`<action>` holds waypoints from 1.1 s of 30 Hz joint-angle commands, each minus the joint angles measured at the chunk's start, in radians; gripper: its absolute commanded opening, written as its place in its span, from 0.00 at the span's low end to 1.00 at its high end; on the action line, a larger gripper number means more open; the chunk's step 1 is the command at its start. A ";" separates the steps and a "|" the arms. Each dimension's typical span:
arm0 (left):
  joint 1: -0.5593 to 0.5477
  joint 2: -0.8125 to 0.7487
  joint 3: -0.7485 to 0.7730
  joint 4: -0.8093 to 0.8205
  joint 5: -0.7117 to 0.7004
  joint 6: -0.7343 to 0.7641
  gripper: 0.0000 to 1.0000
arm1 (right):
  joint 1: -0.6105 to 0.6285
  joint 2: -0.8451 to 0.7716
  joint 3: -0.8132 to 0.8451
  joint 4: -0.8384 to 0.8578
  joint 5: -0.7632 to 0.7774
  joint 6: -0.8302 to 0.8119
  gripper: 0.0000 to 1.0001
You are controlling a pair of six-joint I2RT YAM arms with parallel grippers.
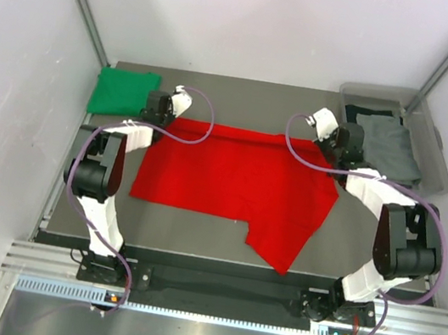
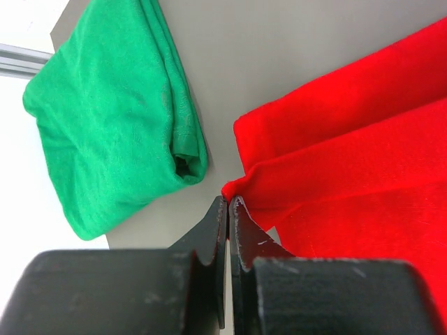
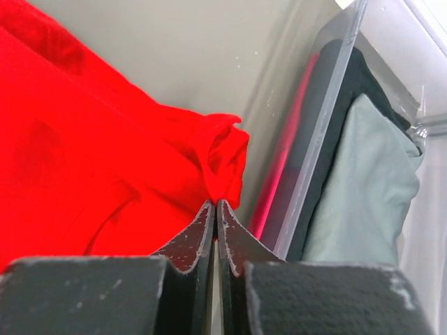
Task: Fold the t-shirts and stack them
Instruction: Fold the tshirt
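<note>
**Both end effectors pinching the far edge of the red t-shirt**

Left end effector (image 2: 229, 202): the two fingers are pressed together, with the far left corner of the red t-shirt (image 1: 238, 183) caught between their tips. Right end effector (image 3: 215, 204): the fingers are likewise closed to a thin slit, gripping a small bunched fold at the shirt's far right corner.

The far edge of the red t-shirt runs roughly straight between the two grip points. The rest of the shirt lies spread flat across the middle of the grey worktop (image 1: 243, 102), and one flap reaches toward the near right.

A folded green t-shirt (image 2: 112, 118) rests at the far left corner of the worktop, just beside the left end effector. A strip of bare worktop separates it from the red cloth.

A clear plastic bin (image 1: 432, 159) stands at the far right, just beside the right end effector. It holds a grey t-shirt (image 3: 363, 188) lying against a dark t-shirt (image 3: 342, 91). In the right wrist view, the dark one sits between the bin wall and the grey one.
</note>
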 commanded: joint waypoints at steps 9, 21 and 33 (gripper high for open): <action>0.013 -0.036 -0.013 0.036 0.001 -0.023 0.00 | 0.003 -0.073 -0.088 0.015 -0.013 0.006 0.00; 0.013 -0.041 -0.042 -0.017 -0.003 -0.046 0.00 | 0.005 -0.075 -0.147 0.024 -0.018 -0.003 0.00; 0.013 -0.053 -0.064 -0.066 0.017 -0.061 0.00 | 0.005 -0.024 -0.151 0.033 -0.012 -0.006 0.00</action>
